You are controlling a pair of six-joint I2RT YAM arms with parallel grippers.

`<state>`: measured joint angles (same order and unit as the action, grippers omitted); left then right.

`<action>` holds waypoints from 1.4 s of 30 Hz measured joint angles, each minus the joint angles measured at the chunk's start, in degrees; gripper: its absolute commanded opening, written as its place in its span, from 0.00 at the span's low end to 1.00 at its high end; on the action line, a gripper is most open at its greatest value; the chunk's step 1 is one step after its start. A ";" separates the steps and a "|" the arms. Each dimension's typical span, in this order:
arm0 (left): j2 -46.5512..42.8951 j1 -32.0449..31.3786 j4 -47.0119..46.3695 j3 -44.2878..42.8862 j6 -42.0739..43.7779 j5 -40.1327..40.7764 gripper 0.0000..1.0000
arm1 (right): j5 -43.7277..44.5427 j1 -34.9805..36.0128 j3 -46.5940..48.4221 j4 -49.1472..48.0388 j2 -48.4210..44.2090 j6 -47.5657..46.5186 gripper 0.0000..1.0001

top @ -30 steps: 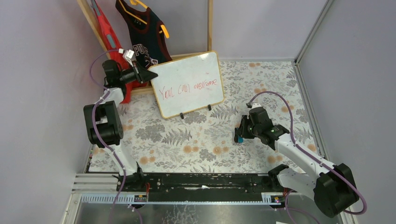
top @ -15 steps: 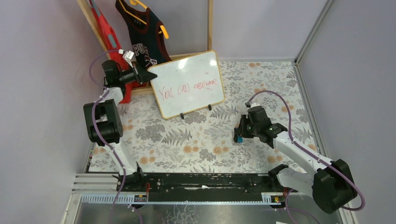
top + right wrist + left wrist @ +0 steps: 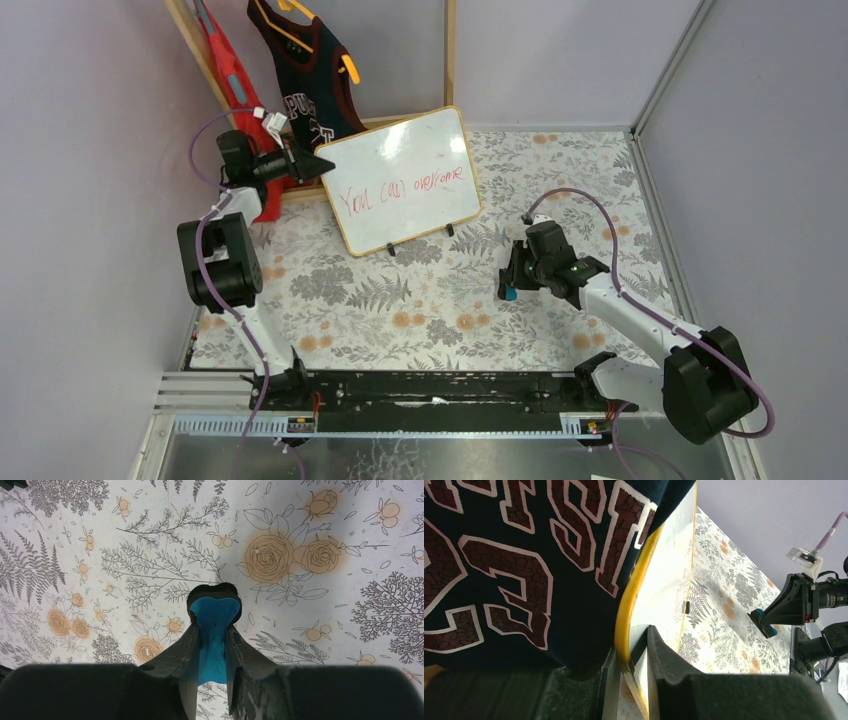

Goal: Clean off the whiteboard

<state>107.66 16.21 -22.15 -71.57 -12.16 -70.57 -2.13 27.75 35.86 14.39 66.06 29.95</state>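
Observation:
The whiteboard (image 3: 405, 185) stands tilted on two black feet at the back, with red handwriting across its middle. My left gripper (image 3: 322, 160) is shut on its upper left corner. In the left wrist view the fingers of that gripper (image 3: 629, 647) clamp the board's light-wood frame (image 3: 630, 625), with the white face (image 3: 669, 575) running away from them. My right gripper (image 3: 510, 288) is shut on a blue eraser (image 3: 214, 625) and holds it just above the floral cloth, to the right of and in front of the board. Its black felt faces away.
A dark jersey (image 3: 310, 80) and a red one (image 3: 228, 75) hang on a wooden rack (image 3: 449, 55) right behind the board; the dark jersey (image 3: 524, 570) fills the upper left of the left wrist view. A floral cloth (image 3: 420, 310) covers the table. Walls close in on both sides.
My right gripper has moved a little left and toward the board with the eraser. My left gripper has shifted slightly, still gripping the board's corner.

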 measured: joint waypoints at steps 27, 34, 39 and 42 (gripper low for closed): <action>0.07 0.28 -6.14 2.21 -3.69 -0.11 0.00 | 1.20 0.00 2.56 -0.42 1.79 -1.05 0.00; -0.59 0.15 -4.72 2.54 -3.34 0.61 0.00 | 1.84 0.13 7.93 -2.97 4.94 -2.51 0.00; -0.96 0.11 -3.48 2.54 -2.75 1.11 0.00 | 4.52 0.44 11.06 -11.98 8.66 -5.51 0.00; -1.49 0.00 -1.70 2.43 -1.68 1.57 0.00 | 5.09 0.50 11.19 -18.05 10.71 -7.21 0.00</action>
<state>106.17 16.21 -23.86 -69.14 -13.85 -68.99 2.96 28.25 47.05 -3.66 76.77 22.74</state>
